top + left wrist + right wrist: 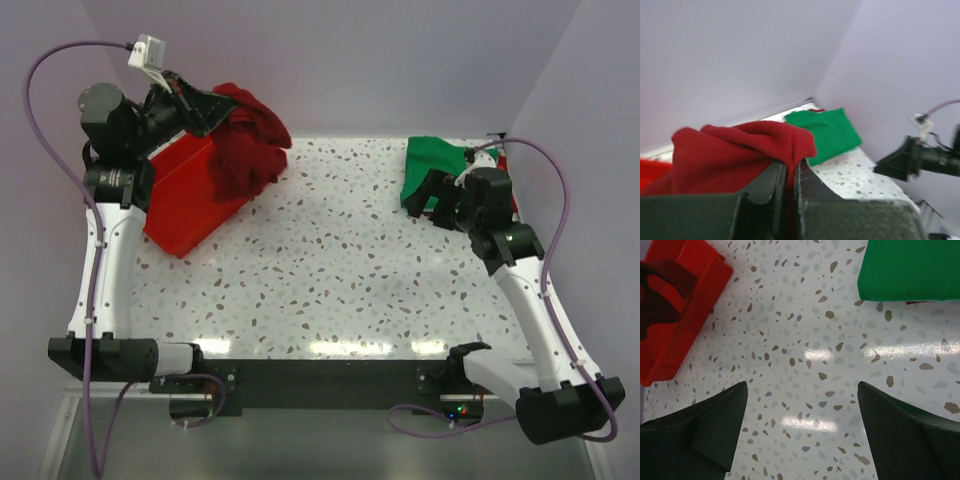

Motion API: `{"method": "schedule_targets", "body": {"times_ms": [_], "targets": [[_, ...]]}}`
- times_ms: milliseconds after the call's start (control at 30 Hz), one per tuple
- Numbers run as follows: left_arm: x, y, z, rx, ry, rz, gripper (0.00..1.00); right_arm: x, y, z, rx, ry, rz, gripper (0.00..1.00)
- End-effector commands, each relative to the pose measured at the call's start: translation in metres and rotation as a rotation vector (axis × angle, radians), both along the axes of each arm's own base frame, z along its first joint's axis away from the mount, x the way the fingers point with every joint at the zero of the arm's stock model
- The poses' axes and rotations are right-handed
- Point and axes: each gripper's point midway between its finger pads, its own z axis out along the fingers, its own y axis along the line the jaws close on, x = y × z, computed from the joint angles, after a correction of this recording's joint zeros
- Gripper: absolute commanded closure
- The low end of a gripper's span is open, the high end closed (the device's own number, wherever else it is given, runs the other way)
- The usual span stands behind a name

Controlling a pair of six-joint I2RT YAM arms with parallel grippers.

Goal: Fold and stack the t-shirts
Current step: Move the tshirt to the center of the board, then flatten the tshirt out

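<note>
Where the maroon t-shirt (247,148) hangs: at the far left of the table, bunched up and lifted, drooping over the far right corner of the tray; whether it touches the tray cannot be told.
Left gripper (203,108): clamped on the maroon t-shirt; in the left wrist view the two fingers (771,187) stand nearly together with a fold of cloth pinched between them and the rest heaped over their tips.
Left arm: raised and reaching toward the far left corner, above the tray.
Tray (178,205): bright red plastic, on the left side of the table, turned at an angle to the table's edges.
Green t-shirt (430,160): folded flat at the far right corner of the table, its near edge straight.
Red edge (916,302): a thin dark sliver peeping from under the green t-shirt's near edge; too little shows to say what it is.
Right gripper (801,386): jaws spread wide, nothing between them, pointing down at bare table near the green t-shirt, apart from it.
Table (340,265): white with grey and brown speckles, glossy, catching the ceiling lights.
</note>
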Motion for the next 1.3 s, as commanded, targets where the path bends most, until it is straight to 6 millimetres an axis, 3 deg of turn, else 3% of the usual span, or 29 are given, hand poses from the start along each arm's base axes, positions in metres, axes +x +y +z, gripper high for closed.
{"method": "schedule_targets", "body": {"times_ms": [0,67,100,167,233,333,400,500,567,633,700,833,900,1033,1167,1267], "targets": [[-0.07,-0.044,0.049,-0.1,-0.147,-0.319,0.97,-0.015,-0.004,0.004,0.007,-0.019,-0.014,0.06],[-0.095,-0.05,0.068,-0.152,-0.198,-0.4,0.97,-0.021,-0.005,0.003,0.009,-0.013,-0.016,0.06],[-0.107,-0.053,0.064,-0.159,-0.195,-0.438,0.97,-0.025,-0.006,0.003,0.017,-0.012,-0.02,0.06],[-0.11,-0.053,0.055,-0.181,-0.158,-0.44,0.95,-0.031,-0.006,0.0,0.02,-0.001,-0.02,0.06],[-0.096,-0.051,0.022,-0.164,-0.071,-0.397,0.72,-0.037,-0.007,-0.004,0.03,0.004,-0.023,0.06],[-0.066,-0.037,-0.078,-0.104,0.219,-0.243,0.44,-0.046,-0.008,-0.011,0.034,0.01,-0.025,0.06],[-0.054,-0.012,-0.174,-0.037,0.513,-0.029,0.23,-0.051,-0.009,-0.019,0.022,0.013,-0.014,0.06],[-0.076,0.03,-0.281,0.146,0.804,0.207,0.13,-0.058,-0.005,-0.035,-0.002,0.031,0.041,0.07],[-0.097,0.044,-0.312,0.238,0.889,0.242,0.11,-0.065,-0.004,-0.05,-0.015,0.085,0.068,0.08],[-0.112,0.058,-0.325,0.301,0.911,0.306,0.1,-0.071,-0.004,-0.066,-0.036,0.136,0.088,0.09],[-0.124,0.064,-0.325,0.326,0.897,0.329,0.09,-0.079,-0.004,-0.088,-0.045,0.207,0.101,0.09],[-0.139,0.061,-0.327,0.306,0.897,0.324,0.09,-0.086,-0.005,-0.119,-0.043,0.321,0.078,0.1],[-0.148,0.058,-0.339,0.299,0.935,0.317,0.09,-0.088,-0.008,-0.136,-0.053,0.379,0.052,0.11],[-0.161,0.043,-0.361,0.289,1.006,0.28,0.1,-0.089,-0.015,-0.154,-0.091,0.438,0.019,0.12],[-0.173,0.043,-0.385,0.363,1.084,0.292,0.09,-0.084,-0.024,-0.163,-0.135,0.446,-0.012,0.12],[-0.172,0.035,-0.387,0.35,1.093,0.273,0.1,-0.075,-0.023,-0.17,-0.135,0.44,-0.02,0.14]]}}
